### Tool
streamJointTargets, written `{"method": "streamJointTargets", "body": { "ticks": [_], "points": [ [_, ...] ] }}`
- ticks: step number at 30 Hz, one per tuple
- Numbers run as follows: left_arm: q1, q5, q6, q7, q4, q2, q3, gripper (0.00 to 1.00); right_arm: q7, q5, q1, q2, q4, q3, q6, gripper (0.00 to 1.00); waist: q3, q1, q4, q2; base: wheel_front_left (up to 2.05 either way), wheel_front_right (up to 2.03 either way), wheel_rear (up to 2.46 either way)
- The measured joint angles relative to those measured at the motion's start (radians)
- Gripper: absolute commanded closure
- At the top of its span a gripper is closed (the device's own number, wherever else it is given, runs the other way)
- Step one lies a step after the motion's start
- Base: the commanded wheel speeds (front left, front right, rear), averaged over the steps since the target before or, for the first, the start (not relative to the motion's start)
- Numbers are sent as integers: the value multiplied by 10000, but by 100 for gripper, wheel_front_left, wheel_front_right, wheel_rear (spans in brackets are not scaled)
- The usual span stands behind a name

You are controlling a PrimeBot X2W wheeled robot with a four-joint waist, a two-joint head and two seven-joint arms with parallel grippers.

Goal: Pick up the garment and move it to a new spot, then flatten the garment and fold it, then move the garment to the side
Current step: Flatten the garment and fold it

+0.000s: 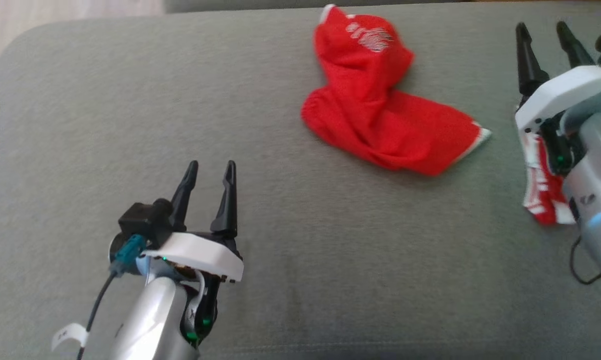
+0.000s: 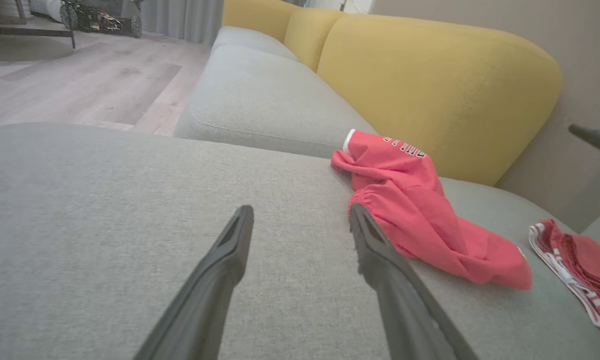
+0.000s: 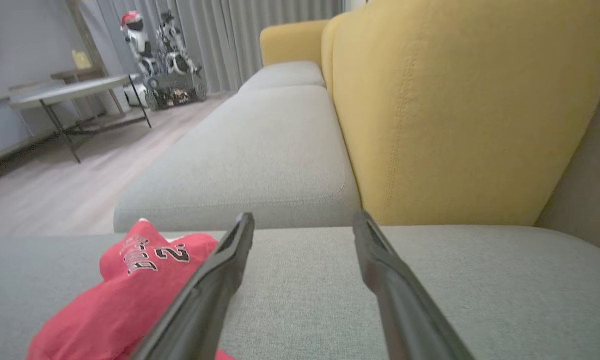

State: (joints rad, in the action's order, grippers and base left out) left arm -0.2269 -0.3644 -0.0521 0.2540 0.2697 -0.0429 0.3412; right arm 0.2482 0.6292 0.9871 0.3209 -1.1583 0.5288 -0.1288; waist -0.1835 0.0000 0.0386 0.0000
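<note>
A crumpled red garment (image 1: pixel 380 115) with white lettering and white trim lies on the grey sofa cushion (image 1: pixel 105 100), toward the back middle. It appears as the garment (image 2: pixel 419 215) just right of my left fingers, and as the garment (image 3: pixel 125 295) at the lower left in the right wrist view. My left gripper (image 1: pixel 211 167) is open and empty at the lower left, well short of it. Off to the garment's right, my right gripper (image 1: pixel 543 27) stands open and empty. The left gripper (image 2: pixel 300 215) and right gripper (image 3: pixel 304 220) both point over bare cushion.
A second red and white striped cloth (image 1: pixel 543 192) lies partly under my right arm; the cloth (image 2: pixel 579 265) is also at the right edge. Yellow backrests (image 3: pixel 454 100) rise behind the seat. Further grey cushions (image 2: pixel 260 95) extend away. Wood floor (image 2: pixel 80 80), a table (image 3: pixel 65 95) and another robot (image 3: pixel 165 55) lie beyond.
</note>
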Motion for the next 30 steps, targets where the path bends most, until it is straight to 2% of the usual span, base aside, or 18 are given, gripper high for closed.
{"method": "streamJointTargets", "body": {
  "ticks": [5, 11, 14, 18, 24, 30],
  "points": [
    [-8, 291, 226, 0, 299, 0, 15, 0, 27, -558, -1544, -102, 2182, -1404, 0, 0, 91, 0, -757, 0, 0, 0, 0],
    [-56, 378, 316, 0, 541, 0, -27, 0, 25, -2061, -4245, -1175, 3754, -2194, 0, 0, 60, 0, -1527, 0, 0, 0, 0],
    [-114, 378, 330, 0, 543, 2, 12, 0, -111, -2681, -4920, -1467, 4245, -2454, 0, 0, -44, 0, -1670, 0, 0, 0, 0],
    [-213, 376, 355, 0, 575, 0, 54, 0, -533, -3187, -5052, -1766, 4926, -3091, 0, 0, -110, 0, -1568, 0, 0, 0, 0],
    [-222, 376, 349, 0, 579, 0, 81, 0, -1526, -3327, -5066, -2034, 5079, -4121, 0, 0, -197, 0, -1183, 0, 0, 0, 0],
    [-222, 374, 351, 0, 575, 0, 222, 0, -2266, -3356, -4839, -2169, 4142, -5078, 0, 0, -400, 0, -735, 0, 0, 0, 0]
  ]
}}
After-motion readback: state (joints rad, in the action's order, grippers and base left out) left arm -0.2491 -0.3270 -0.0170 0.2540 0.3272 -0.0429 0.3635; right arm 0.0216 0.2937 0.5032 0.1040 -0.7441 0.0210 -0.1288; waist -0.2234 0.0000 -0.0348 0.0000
